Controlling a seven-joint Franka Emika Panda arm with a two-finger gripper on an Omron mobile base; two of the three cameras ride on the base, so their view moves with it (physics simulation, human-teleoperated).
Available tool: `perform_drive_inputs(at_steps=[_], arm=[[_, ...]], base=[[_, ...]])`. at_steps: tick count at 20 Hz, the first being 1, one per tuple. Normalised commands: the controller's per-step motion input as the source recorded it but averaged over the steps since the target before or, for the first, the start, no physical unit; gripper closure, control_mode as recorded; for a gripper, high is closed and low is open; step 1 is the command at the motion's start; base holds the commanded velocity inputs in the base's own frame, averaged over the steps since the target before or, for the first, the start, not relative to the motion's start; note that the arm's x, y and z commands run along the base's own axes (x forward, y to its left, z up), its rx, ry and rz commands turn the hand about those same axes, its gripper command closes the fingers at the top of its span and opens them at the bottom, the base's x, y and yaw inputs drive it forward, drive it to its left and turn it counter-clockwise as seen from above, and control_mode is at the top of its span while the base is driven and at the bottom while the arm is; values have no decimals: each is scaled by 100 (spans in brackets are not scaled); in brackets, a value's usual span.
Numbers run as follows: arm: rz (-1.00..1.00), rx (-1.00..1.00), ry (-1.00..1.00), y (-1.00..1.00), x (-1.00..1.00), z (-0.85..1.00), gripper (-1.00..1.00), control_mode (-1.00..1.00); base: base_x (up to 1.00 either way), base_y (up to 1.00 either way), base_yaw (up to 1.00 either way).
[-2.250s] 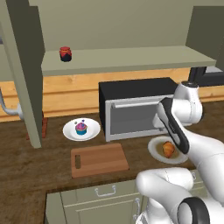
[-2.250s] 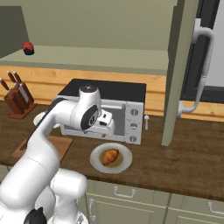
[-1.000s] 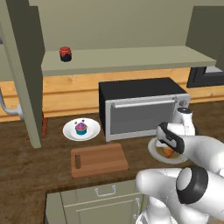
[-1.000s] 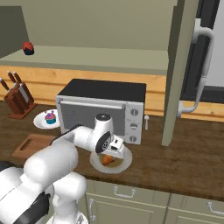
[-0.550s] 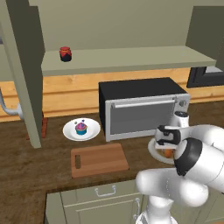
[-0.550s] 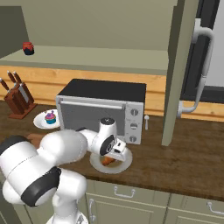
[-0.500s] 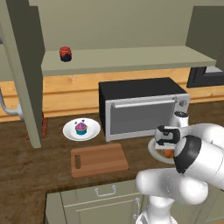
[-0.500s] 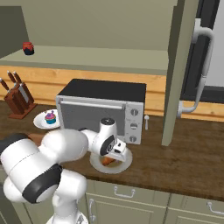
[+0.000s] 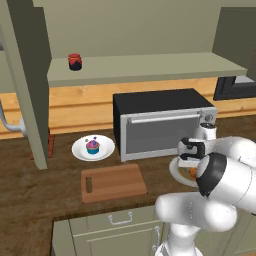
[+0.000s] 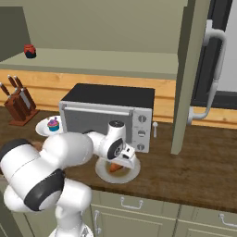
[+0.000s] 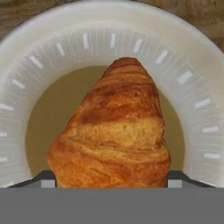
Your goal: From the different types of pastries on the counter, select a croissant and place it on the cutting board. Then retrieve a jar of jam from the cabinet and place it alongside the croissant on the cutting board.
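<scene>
Plate: croissant between gripper fingertips.

Golden croissant on white plate; cutting board bare; jam jar shelved.

This is a rendered home kitchen. A dark wooden counter carries a black and silver microwave, a wooden cutting board, a knife block and a cupcake on a white plate. Olive cabinets with drawer handles sit below, and an open shelf above holds 1 jam jar.
</scene>
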Motion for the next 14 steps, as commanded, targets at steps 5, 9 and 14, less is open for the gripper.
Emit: perform_drive_inputs(at_steps=[5,9,14], arm=[[1,3,0,6,-23,95,100,-100],[0,0,0,0,0,0,100,-100],[0,10,-21,-12,-34,36,100,-100]], base=[[0,0,0],[0,0,0],[0,0,0]])
